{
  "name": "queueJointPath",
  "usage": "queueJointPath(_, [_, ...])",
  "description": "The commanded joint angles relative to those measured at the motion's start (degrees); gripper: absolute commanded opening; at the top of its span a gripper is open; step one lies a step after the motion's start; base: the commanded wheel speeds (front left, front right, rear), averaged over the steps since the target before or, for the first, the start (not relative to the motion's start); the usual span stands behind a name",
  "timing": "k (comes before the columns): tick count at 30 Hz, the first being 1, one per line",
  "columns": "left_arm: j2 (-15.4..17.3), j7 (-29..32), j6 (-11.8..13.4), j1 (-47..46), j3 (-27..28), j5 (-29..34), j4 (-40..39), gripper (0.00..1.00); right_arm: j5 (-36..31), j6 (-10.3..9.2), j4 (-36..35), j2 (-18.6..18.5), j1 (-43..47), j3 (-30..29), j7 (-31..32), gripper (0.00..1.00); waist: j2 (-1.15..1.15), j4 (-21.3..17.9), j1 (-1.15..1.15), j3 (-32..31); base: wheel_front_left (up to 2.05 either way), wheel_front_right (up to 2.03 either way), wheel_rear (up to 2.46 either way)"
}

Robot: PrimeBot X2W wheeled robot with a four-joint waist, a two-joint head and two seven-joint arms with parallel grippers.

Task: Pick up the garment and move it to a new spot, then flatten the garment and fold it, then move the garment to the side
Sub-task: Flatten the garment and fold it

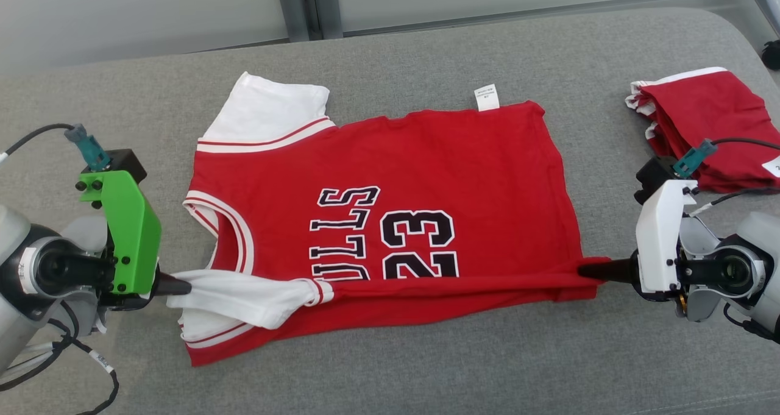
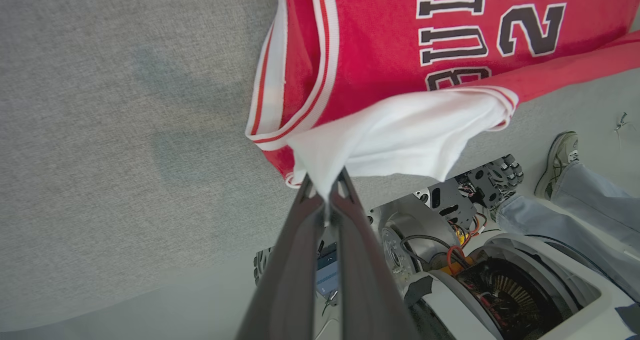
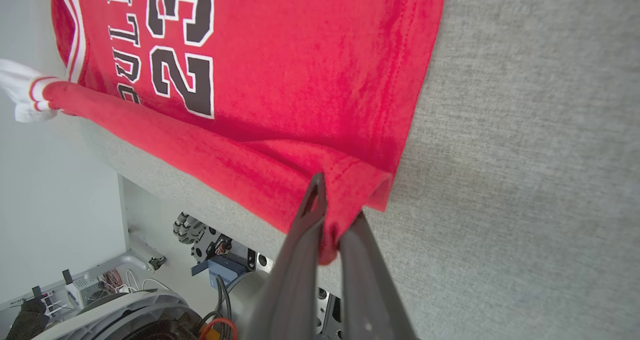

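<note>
The garment (image 1: pixel 439 177) is a red jersey with white sleeves and a black "23", spread across the grey table with its neck to the left. My left gripper (image 1: pixel 183 287) is shut on the near white sleeve (image 2: pixel 395 135), pinched between the fingers (image 2: pixel 345 200). My right gripper (image 1: pixel 588 270) is shut on the near hem corner (image 3: pixel 350 180). The near edge of the garment (image 3: pixel 210 150) is lifted off the table and stretched in a taut line between the two grippers, folded partly over the front.
A folded red and white garment (image 1: pixel 713 122) lies at the table's far right, close to my right arm. The grey table (image 1: pixel 426 372) runs bare in front. Below the table edge, my wheeled base (image 2: pixel 500 280) and a person's shoe (image 2: pixel 560 160) and trouser leg show.
</note>
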Motion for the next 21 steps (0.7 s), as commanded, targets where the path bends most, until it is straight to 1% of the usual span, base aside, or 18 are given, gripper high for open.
queueJointPath(1, [-0.76, -0.21, -0.44, -0.93, 0.09, 0.28, 0.89, 0.0, 0.3, 0.0, 0.44, 0.46, -0.77, -0.16, -0.5, 0.0, 0.0, -0.09, 0.0, 0.34, 0.0, 0.0, 0.0])
queueJointPath(7, [-3.93, -0.89, -1.44, -2.23, -0.3, 1.17, 4.6, 0.0, -0.24, 0.0, 2.22, 2.57, -2.03, -0.3, -1.62, 0.0, 0.0, -0.35, 0.0, 1.18, 0.0, 0.0, 0.0])
queueJointPath(8, [-4.39, -1.2, -1.56, -2.37, -0.23, 1.18, 5.24, 0.0, -0.29, 0.0, 2.48, 2.88, -2.17, -0.27, -1.74, 0.09, 0.0, -0.37, 0.0, 1.3, 0.0, 0.0, 0.0])
queueJointPath(9, [-4.93, -1.83, -1.93, -2.68, 0.03, 1.54, 6.01, 0.0, -0.52, 0.0, 2.9, 3.1, -2.4, -0.27, -2.0, 0.3, 0.0, -0.36, 0.0, 1.47, 0.0, 0.0, 0.0])
queueJointPath(10, [-5.39, -2.58, -2.12, -2.85, 0.23, 1.85, 6.75, 0.39, -0.69, 0.0, 3.25, 3.32, -2.65, -0.35, -2.34, 0.47, 0.0, -0.36, 0.0, 1.57, 0.0, 0.0, 0.0])
queueJointPath(11, [-5.98, -3.19, -2.4, -2.82, 0.2, 2.21, 7.59, 0.85, -0.84, 0.0, 3.49, 3.66, -2.8, -0.43, -2.64, 0.86, 0.0, -0.36, 0.0, 1.62, 0.0, 0.0, 0.0])
queueJointPath(12, [-6.35, -3.53, -2.76, -2.73, 0.0, 2.61, 8.3, 1.0, -0.93, 0.0, 3.75, 3.86, -2.91, -0.52, -3.02, 1.0, 0.0, -0.38, 0.0, 1.62, 0.0, 0.0, 0.0])
queueJointPath(16, [-7.83, -6.44, -4.36, -2.29, 0.38, 3.52, 11.02, 1.0, -0.97, 0.0, 4.24, 4.04, -3.05, -1.43, -5.36, 1.0, 0.0, -0.37, 0.0, 0.93, 0.0, 0.0, 0.0])
queueJointPath(17, [-7.95, -7.42, -5.24, -2.19, 0.55, 3.95, 11.37, 1.0, -1.66, 0.0, 4.14, 3.61, -3.11, -1.78, -6.62, 1.0, 0.0, -0.3, 0.0, 0.58, 0.0, 0.0, 0.0])
queueJointPath(19, [-7.82, -9.61, -6.63, -1.95, 0.91, 4.61, 11.91, 1.0, -2.41, 0.01, 2.84, 3.18, -3.02, -2.8, -9.81, 1.0, 0.0, -0.2, 0.0, -0.14, 0.0, 0.0, 0.0])
queueJointPath(21, [-7.62, -12.07, -8.34, -1.22, 1.39, 5.03, 11.52, 1.0, -2.9, 0.01, 0.73, 2.64, -2.07, -4.59, -14.38, 1.0, 0.0, 0.0, 0.0, -1.01, 0.0, 0.0, 0.0])
